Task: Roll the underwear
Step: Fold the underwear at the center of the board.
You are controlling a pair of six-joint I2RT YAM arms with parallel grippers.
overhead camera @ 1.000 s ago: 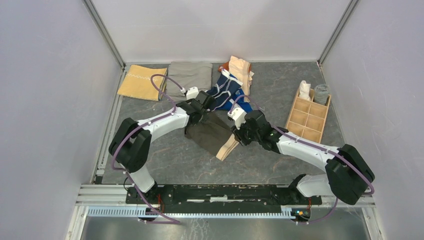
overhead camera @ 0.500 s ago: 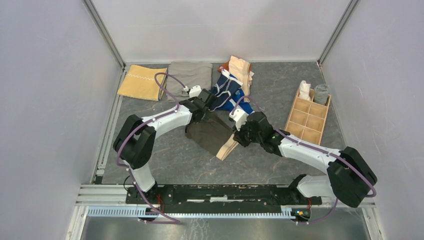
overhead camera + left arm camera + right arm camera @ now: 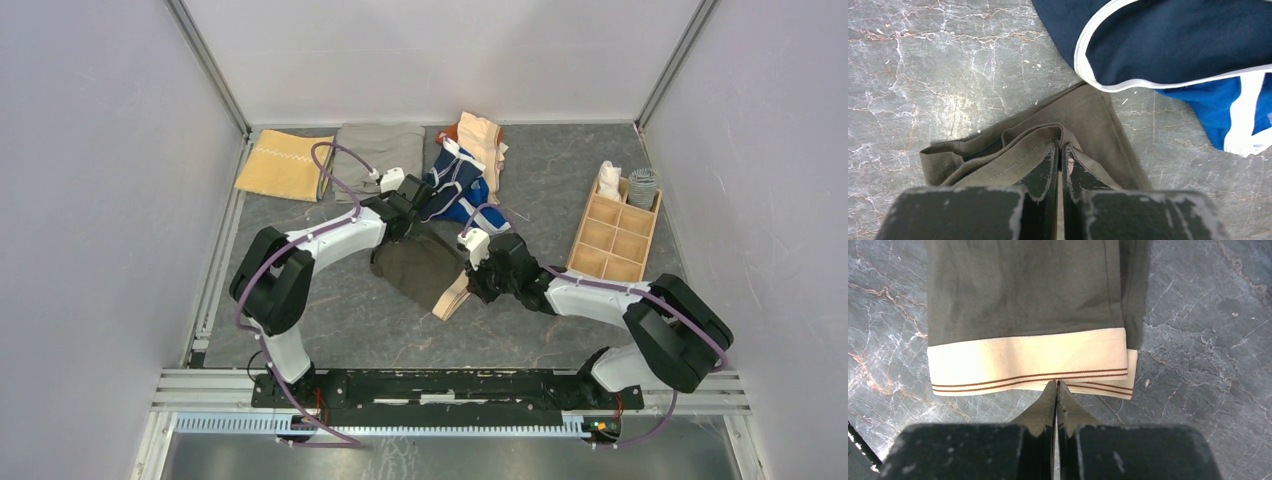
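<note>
With left gripper (image 3: 1060, 150) clamped on the grey-brown underwear (image 3: 1098, 120) and right gripper (image 3: 1056, 385) closed at its waistband (image 3: 1028, 360), I haven't rolled it up yet.

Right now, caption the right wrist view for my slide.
Right gripper shut at the tan waistband edge of the folded grey-brown underwear on the marbled table.

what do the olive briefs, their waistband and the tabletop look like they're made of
The olive briefs: soft matte cotton-like cloth, fine texture and stitched seams. The waistband: smooth cream elastic, apparently, with two woven brown stripes. The tabletop: grey marble-look, pale and rusty veins; real stone or print, can't tell.
</note>
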